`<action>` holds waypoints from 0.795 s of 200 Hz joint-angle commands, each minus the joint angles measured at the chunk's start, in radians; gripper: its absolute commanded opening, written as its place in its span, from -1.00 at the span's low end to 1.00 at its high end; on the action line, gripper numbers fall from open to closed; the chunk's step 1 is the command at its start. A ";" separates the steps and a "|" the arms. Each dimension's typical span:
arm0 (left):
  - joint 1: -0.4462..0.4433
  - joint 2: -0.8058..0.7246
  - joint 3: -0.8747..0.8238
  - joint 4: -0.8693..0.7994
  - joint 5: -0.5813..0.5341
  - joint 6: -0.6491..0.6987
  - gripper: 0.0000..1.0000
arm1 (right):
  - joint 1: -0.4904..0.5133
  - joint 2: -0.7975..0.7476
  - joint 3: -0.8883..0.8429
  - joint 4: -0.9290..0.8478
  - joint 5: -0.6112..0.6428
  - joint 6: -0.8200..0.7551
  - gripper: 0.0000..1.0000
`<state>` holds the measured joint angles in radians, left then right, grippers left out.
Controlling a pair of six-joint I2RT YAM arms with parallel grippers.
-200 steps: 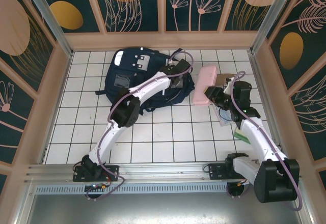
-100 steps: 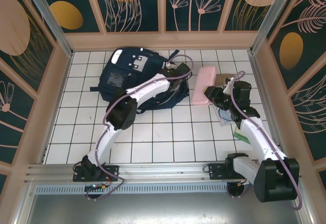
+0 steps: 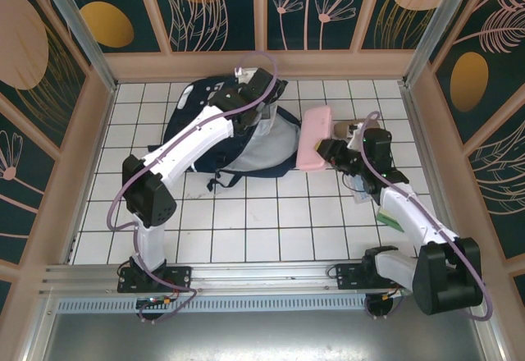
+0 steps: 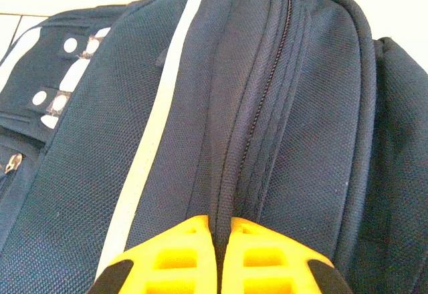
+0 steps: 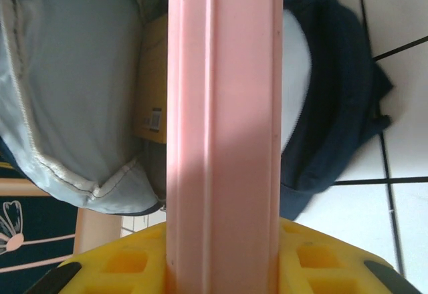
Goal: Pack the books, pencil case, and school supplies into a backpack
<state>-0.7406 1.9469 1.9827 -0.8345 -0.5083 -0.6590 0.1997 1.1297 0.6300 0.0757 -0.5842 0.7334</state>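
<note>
Backpack point(image 3: 267, 143) open, pink case point(image 3: 314, 137) at mouth

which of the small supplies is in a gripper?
The flat pink rounded-rectangle case, clamped in the right gripper at the mouth of the navy fabric backpack. The slim green item lies on the tiles beside that arm.

No text, brand or number legible; yellow book point(image 5: 152, 67) inside the backpack point(image 5: 334, 107), just left of the pink case point(image 5: 224, 107) in the right pincer point(image 5: 224, 267), bears a small barcode-type label point(image 5: 155, 118); print too small to read.
</note>
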 commanded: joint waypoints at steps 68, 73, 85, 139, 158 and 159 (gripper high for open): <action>0.000 -0.145 -0.028 0.125 0.066 -0.084 -1.00 | 0.201 0.267 0.109 0.313 0.062 0.158 -0.51; 0.002 -0.144 -0.028 0.128 0.068 -0.089 -1.00 | 0.211 0.290 0.115 0.336 0.060 0.174 -0.51; 0.006 -0.148 -0.023 0.130 0.066 -0.108 -1.00 | 0.233 0.349 0.133 0.376 0.075 0.214 -0.51; 0.026 -0.173 -0.063 0.183 0.079 -0.157 -1.00 | 0.322 0.576 0.230 0.528 0.160 0.331 -0.49; 0.034 -0.175 -0.073 0.207 0.094 -0.162 -1.00 | 0.341 0.653 0.254 0.562 0.188 0.385 -0.49; 0.034 -0.175 -0.074 0.209 0.096 -0.163 -1.00 | 0.342 0.657 0.254 0.564 0.189 0.388 -0.49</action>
<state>-0.7155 1.8519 1.9034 -0.7803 -0.4007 -0.7757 0.5179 1.7226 0.8268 0.4938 -0.4507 1.0416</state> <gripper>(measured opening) 0.054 0.328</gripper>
